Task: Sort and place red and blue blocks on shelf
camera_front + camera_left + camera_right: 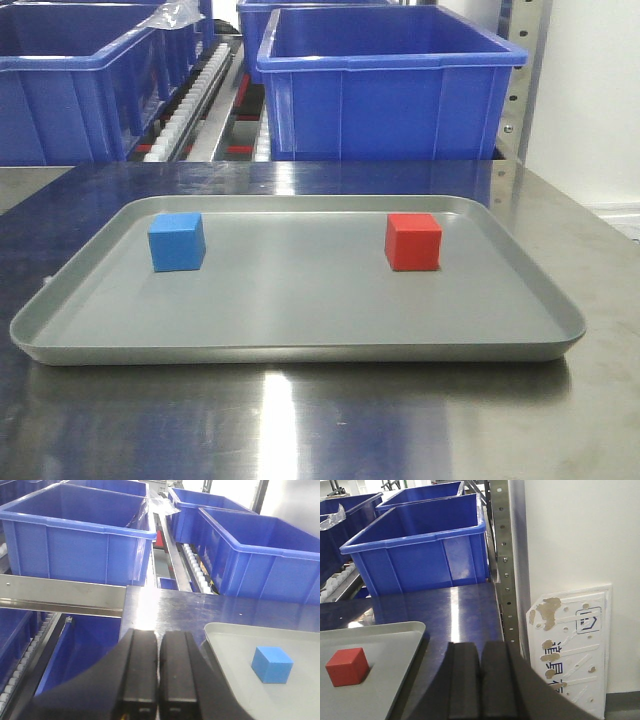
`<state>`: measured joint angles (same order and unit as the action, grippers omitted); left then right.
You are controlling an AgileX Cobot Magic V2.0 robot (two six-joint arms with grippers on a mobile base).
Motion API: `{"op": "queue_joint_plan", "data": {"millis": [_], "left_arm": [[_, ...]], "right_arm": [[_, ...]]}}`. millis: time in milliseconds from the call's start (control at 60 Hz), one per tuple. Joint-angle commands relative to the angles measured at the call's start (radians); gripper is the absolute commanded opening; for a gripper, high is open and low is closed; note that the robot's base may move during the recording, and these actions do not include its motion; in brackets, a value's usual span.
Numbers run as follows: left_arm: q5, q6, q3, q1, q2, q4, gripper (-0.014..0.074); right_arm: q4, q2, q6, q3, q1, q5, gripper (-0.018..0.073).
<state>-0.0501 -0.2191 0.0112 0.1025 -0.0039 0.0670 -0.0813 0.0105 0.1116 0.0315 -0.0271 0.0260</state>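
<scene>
The blue block (177,241) rests on the left part of a shallow grey tray (300,345), and the red block (413,241) rests on its right part. Behind the table runs the shelf (215,100) with roller tracks. My left gripper (158,637) is shut and empty, hovering left of the tray; the blue block (271,664) lies to its right. Shut and empty too, my right gripper (480,647) hangs beside the tray's right edge, with the red block (347,666) to its left. Neither gripper appears in the front view.
Big dark-blue bins (385,85) stand on the shelf behind the steel tabletop (300,430). A perforated upright (504,555) rises close to my right gripper, with a white wall panel (570,645) past it. A metal rail (60,595) crosses left of my left gripper.
</scene>
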Motion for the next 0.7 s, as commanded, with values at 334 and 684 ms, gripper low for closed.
{"op": "queue_joint_plan", "data": {"millis": [334, 684], "left_arm": [[0.081, 0.000, 0.020, 0.002, -0.014, -0.006, 0.0122], [0.081, 0.000, 0.020, 0.002, -0.014, -0.006, 0.0122]], "right_arm": [[0.002, 0.020, -0.006, -0.024, 0.004, -0.090, 0.0048], [0.002, 0.020, -0.006, -0.024, 0.004, -0.090, 0.0048]]}}
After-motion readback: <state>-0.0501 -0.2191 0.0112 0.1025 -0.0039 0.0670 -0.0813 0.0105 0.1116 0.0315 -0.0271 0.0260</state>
